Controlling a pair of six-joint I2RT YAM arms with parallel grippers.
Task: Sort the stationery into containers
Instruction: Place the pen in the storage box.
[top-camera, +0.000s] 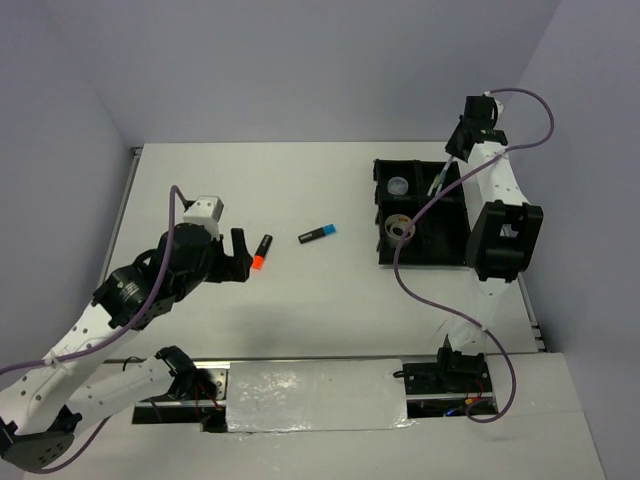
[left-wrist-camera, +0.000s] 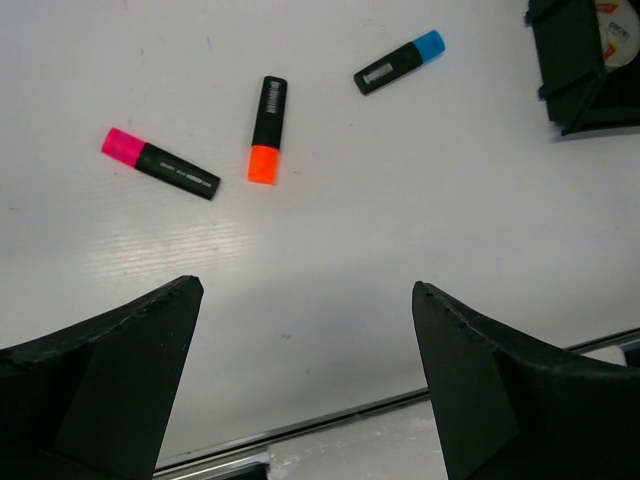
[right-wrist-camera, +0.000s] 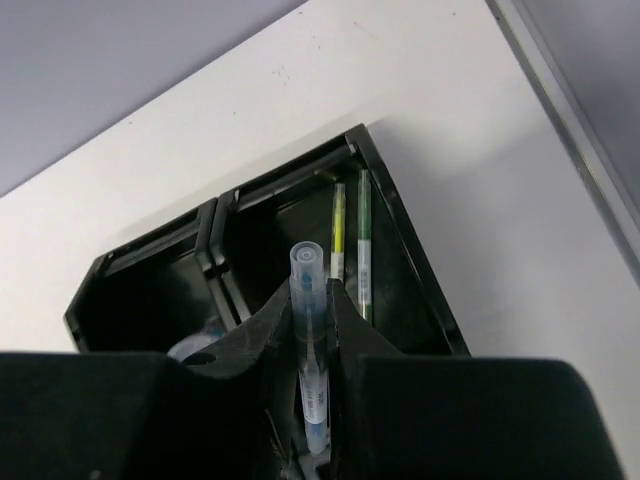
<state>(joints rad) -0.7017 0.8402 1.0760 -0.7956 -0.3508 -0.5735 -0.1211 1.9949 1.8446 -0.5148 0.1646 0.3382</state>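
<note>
Three short black markers lie on the white table: pink-ended, orange-ended and blue-ended. My left gripper is open and empty, hovering just near of them; it hides the pink one in the top view. The black four-compartment tray stands at the right. It holds a tape ring, a clear pot and two thin pens. My right gripper is shut on a clear-capped blue pen above the tray's far right compartment.
The table's right edge and a metal rail run close beside the tray. The table's front edge lies well to the near side of my left fingers. A grey wall stands behind the table.
</note>
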